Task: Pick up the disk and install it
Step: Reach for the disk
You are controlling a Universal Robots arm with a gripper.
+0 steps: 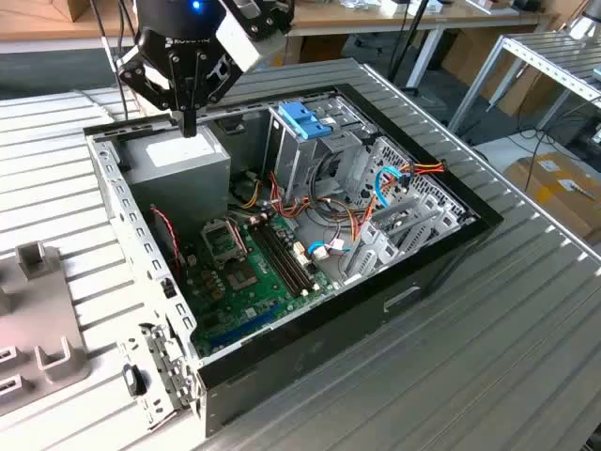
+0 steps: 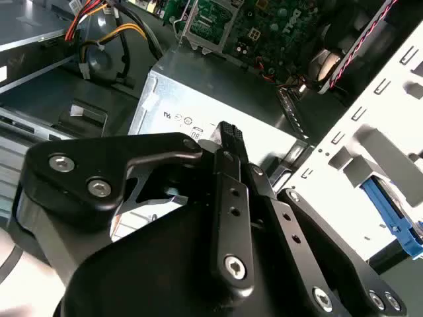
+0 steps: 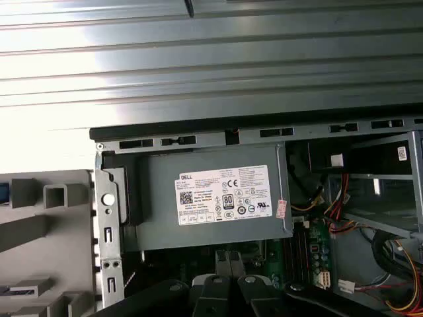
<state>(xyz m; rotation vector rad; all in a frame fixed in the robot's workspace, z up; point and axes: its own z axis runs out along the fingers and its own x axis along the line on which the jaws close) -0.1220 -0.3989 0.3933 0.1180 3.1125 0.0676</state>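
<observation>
Straight below the end effector (image 1: 189, 124) sits the grey power box (image 1: 178, 169), in a corner of the open computer case (image 1: 441, 249) that lies on its side on the ribbed metal table (image 1: 507, 376). The end effector hangs close over the box's white label, its two fingers drawn together into a narrow point with nothing between them. In the first wrist view the fingertips (image 3: 223, 261) stand side by side over the edge of the box that faces the green circuit board (image 1: 246, 274). Off to one side of the end effector, beyond the case's slotted wall, a grey holder (image 1: 42, 324) stands on the table. In the second wrist view a light-blue rail that looks like part of the disk (image 2: 388, 212) rests at that holder, well apart from the fingers, the rest of it cut off at the frame's edge. Farther from the end effector, across the power box, a blue bracket (image 1: 305, 117) tops a tall metal cage (image 1: 293, 164), and beyond it bundled coloured cables (image 1: 413, 171) run along the case.
</observation>
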